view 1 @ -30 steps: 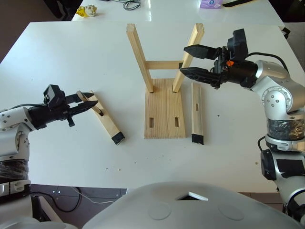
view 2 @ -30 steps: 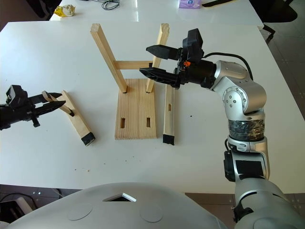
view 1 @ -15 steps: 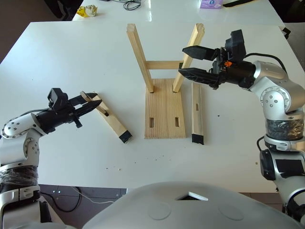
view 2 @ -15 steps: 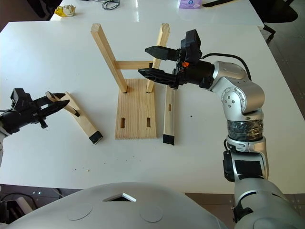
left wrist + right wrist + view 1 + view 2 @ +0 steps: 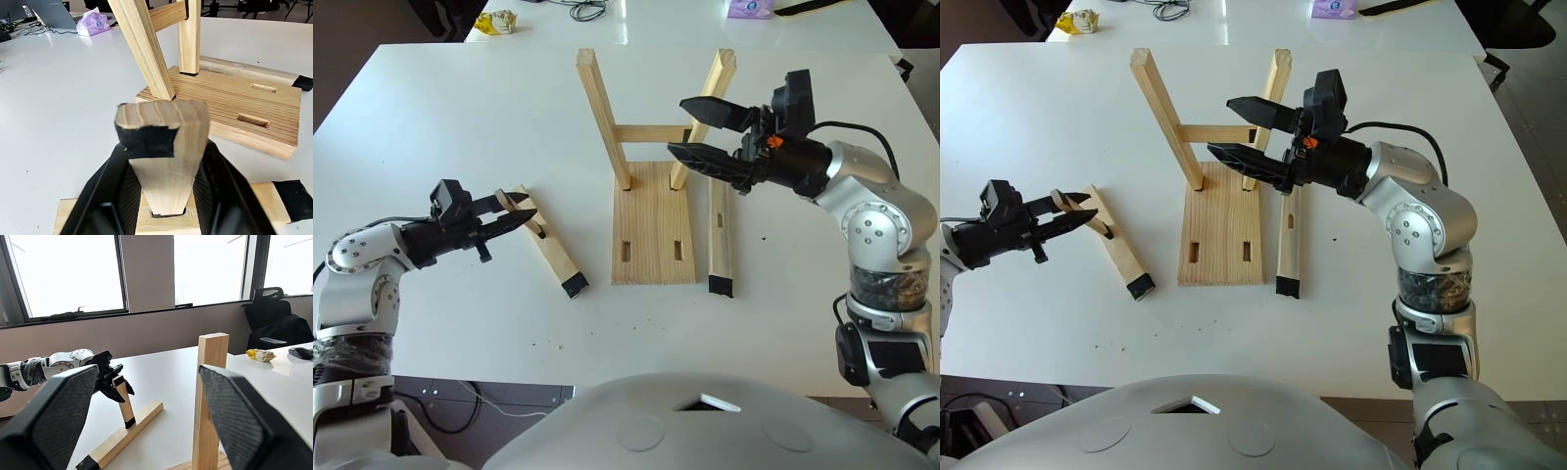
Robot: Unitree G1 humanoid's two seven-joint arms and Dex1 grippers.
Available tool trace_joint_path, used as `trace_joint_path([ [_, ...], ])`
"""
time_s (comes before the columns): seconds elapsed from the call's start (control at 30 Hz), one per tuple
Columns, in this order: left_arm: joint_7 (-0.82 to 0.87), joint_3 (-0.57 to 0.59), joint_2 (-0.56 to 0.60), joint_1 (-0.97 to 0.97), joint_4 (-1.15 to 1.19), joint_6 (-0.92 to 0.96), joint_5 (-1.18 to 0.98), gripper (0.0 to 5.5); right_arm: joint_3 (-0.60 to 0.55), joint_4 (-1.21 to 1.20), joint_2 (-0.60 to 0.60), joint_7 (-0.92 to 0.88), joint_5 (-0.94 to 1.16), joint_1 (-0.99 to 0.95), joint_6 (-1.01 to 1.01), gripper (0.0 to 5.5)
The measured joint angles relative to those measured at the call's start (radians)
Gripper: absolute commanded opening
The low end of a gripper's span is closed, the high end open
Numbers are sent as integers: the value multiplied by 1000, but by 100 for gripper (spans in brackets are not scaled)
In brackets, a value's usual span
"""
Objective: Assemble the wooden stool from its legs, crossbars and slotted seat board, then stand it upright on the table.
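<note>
**Stool half built: left hand holds a short bar, right hand partly open**

Look at the middle of the white worktop (image 5: 440, 117). The seat board (image 5: 651, 211) lies flat there. Two legs stand in the slots at its far end. The left standing leg (image 5: 602, 117) leans out to the left. The right standing leg (image 5: 717, 78) leans out to the right. A crossbar (image 5: 646, 133) joins the two, about halfway up. The two near slots (image 5: 624, 251) in the board have nothing in them.

A loose leg (image 5: 720, 245) lies flat just beside the right edge of the board. Its black end points toward you.

Now look to the left, well apart from the board. Another leg, the lying leg (image 5: 551, 253), rests flat on the worktop and points slantwise. A short bar (image 5: 164, 147) sticks up from near its middle. This bar has a black patch on its tip.

Your left hand (image 5: 509, 213) is closed on that short bar. One finger (image 5: 105, 196) presses on each side of it, up near the bar's free top end.

Your right hand (image 5: 677, 125) is up above the far end of the board, at the right standing leg. Its two fingers are partly open and hold nothing. You cannot tell if a finger touches that leg.
</note>
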Motion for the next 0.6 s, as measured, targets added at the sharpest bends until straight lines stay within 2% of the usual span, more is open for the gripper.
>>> trace_joint_path([
  [0.43,-51,-96,38,-139,83,-29,51,131,0,-105,65,-157,32,107,-7,380],
  [0.6,-30,-95,37,-114,58,-55,58,131,0,-111,78,-178,39,115,-13,380],
])
